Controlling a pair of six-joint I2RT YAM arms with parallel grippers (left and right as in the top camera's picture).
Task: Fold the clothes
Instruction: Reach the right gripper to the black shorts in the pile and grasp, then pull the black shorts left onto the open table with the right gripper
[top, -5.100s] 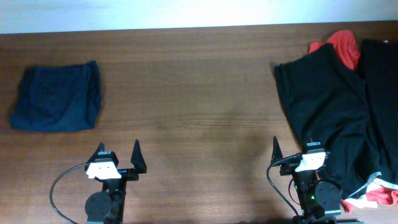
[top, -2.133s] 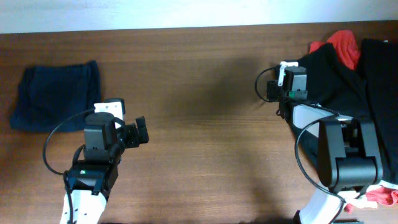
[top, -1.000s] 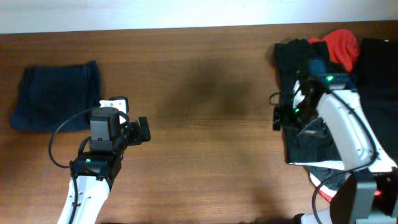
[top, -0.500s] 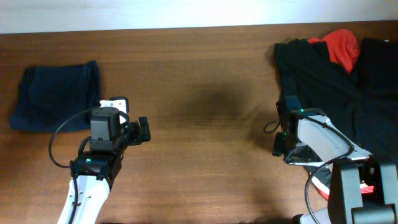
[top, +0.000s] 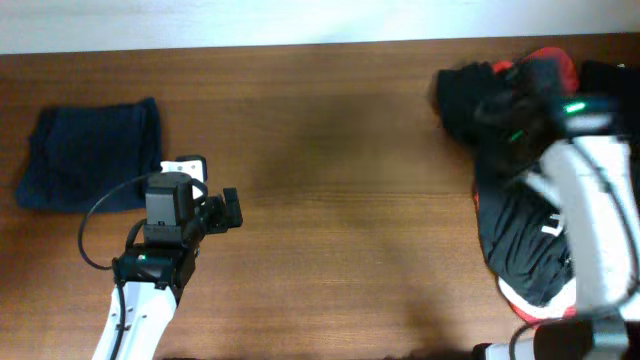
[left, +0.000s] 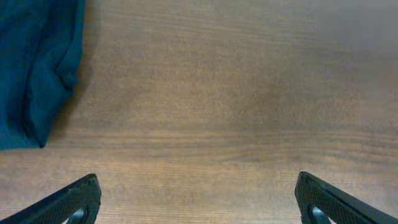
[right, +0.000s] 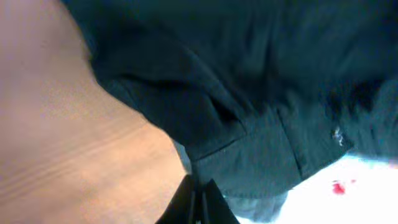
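Right gripper (right: 196, 190) — blurred, in black garment (right: 249, 74)

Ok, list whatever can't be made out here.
- Right gripper: right wrist view blurred, fingers cut by the bottom edge; any pinched cloth unclear.
- Black garment: overhead, motion blur smears its upper part; right edge cut off.
- Red garment: overhead, mostly under the black one.
- Blue garment: left wrist, cut by left edge.

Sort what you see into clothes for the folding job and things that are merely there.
For the job: black garment, red garment, blue garment (already folded).
Merely there: wooden table, left arm's black cable.
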